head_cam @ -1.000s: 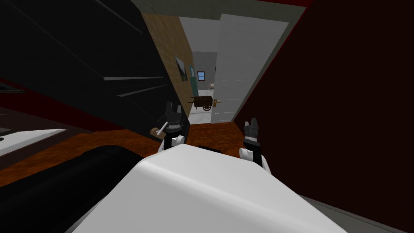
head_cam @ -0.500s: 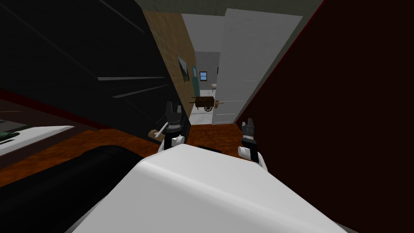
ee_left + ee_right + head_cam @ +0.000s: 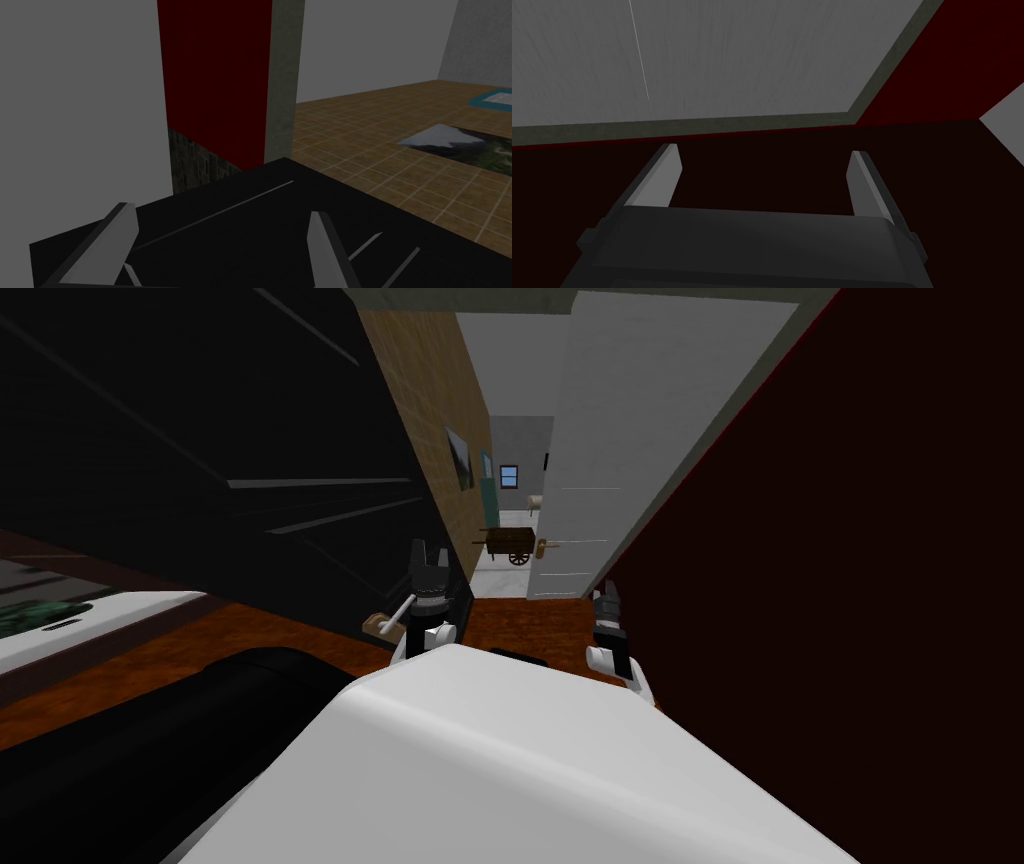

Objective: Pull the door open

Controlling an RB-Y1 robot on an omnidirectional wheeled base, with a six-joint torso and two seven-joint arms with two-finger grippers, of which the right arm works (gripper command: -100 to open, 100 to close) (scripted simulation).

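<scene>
**Both jaws spread and empty beside an opened black door**

The left gripper (image 3: 221,210) has its jaws spread with nothing between them. They hang over the face of the black door (image 3: 250,438), whose thin pale grooves run under the fingers. The right gripper (image 3: 764,149) is likewise spread and empty, close against the dark red wall (image 3: 850,538), just under a grey-green frame strip (image 3: 712,125).

The black door stands swung in on my left. Its lever handle (image 3: 390,616) sits just beside the left wrist, below the jaws; I cannot tell whether the two touch.

Between the black door's free edge and a white door (image 3: 610,438) on the right, a narrow opening leads on over the orange-brown floor (image 3: 540,628).

I count two doors and two handles, the second handle (image 3: 545,548) on the white door's edge. The tan tiled wall (image 3: 425,398) carries one picture (image 3: 458,458). Beyond stand one cart (image 3: 508,543) and one small window (image 3: 509,475).

The left wrist view shows the black door's top corner against a red strip, while the head view gives the handles.
</scene>
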